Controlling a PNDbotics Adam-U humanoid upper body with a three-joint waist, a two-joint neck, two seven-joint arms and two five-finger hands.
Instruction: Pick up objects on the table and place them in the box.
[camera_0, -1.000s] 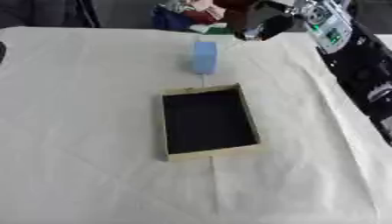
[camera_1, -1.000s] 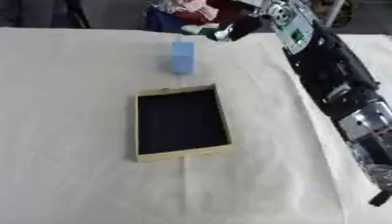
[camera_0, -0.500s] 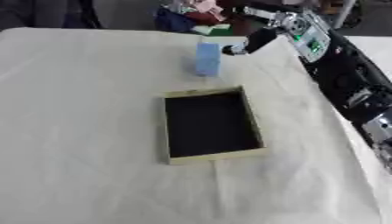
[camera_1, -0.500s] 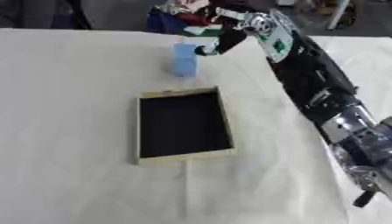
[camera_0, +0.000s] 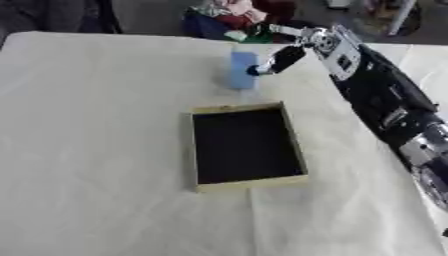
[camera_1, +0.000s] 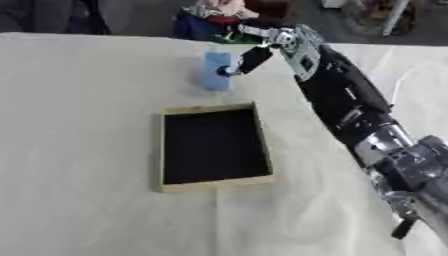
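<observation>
Right hand: my right hand (camera_0: 278, 59) reaches across, fingertips at the blue block (camera_0: 242, 70); whether they grip it, I cannot tell.
Block: upright on the table (camera_0: 96, 150), just beyond the box (camera_0: 245, 146), an easy carry.

- One box (camera_0: 245, 146): shallow, tan-rimmed, dark inside, with nothing visible in it.
- One blue block (camera_0: 242, 70): standing upright on the table, beyond the box's far edge.
- One robot arm (camera_1: 350, 110): black and silver, coming in from the right.
- One hand (camera_0: 278, 58): the right, at the end of that arm, its fingertip at the block's right side.
- One cloth-covered table (camera_0: 96, 150): cream.
- One heap of coloured cloth (camera_1: 219, 15): beyond the table's far edge; the pieces in it cannot be counted.
</observation>
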